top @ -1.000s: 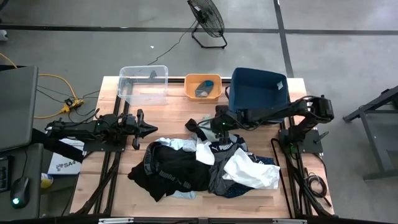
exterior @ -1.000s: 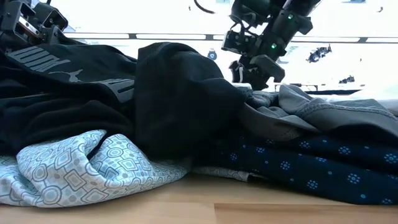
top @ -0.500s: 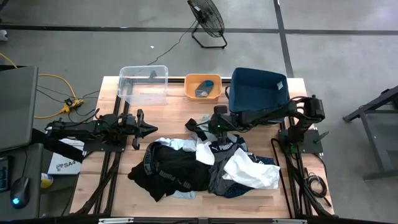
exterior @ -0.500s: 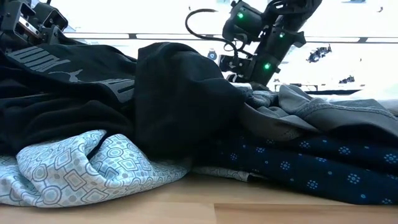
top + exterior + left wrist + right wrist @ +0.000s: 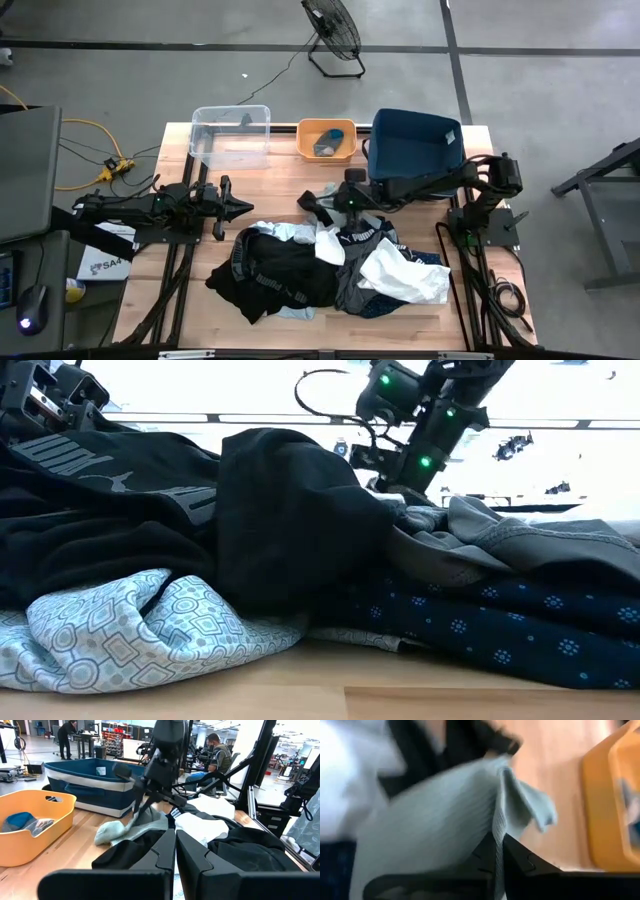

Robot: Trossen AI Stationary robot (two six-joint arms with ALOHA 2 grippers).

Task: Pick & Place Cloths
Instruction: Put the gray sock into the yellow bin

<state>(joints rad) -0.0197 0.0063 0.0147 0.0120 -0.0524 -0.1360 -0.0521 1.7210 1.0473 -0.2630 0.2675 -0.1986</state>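
A heap of cloths lies on the table's near middle: a black one with white lettering (image 5: 280, 275), a white one (image 5: 405, 275), a grey one (image 5: 520, 545), a navy dotted one (image 5: 500, 630) and a light blue patterned one (image 5: 130, 625). My right gripper (image 5: 338, 200) reaches in from the right at the heap's far edge and is shut on a pale grey-green cloth (image 5: 130, 827). My left gripper (image 5: 245, 208) is shut and waits just left of the heap, over bare wood. My right gripper pinches the pale grey-green cloth between its two fingers at a raised fold (image 5: 496, 827), coming from above and slanting from the table's right. The cloth slopes down from the fingers, and its free end (image 5: 107, 834) rests on the wood.
Three bins stand along the far edge: a clear one (image 5: 232, 135), an orange one (image 5: 326, 150) holding a small blue-grey item, and a dark blue one (image 5: 415, 150) right behind my right arm. Bare wood shows between the bins and the heap. People stand in the room beyond.
My right gripper has risen a little and moved toward the table's left, closing on the pale cloth, and the arm's elbow has drawn in. The heap and my left arm have kept still.
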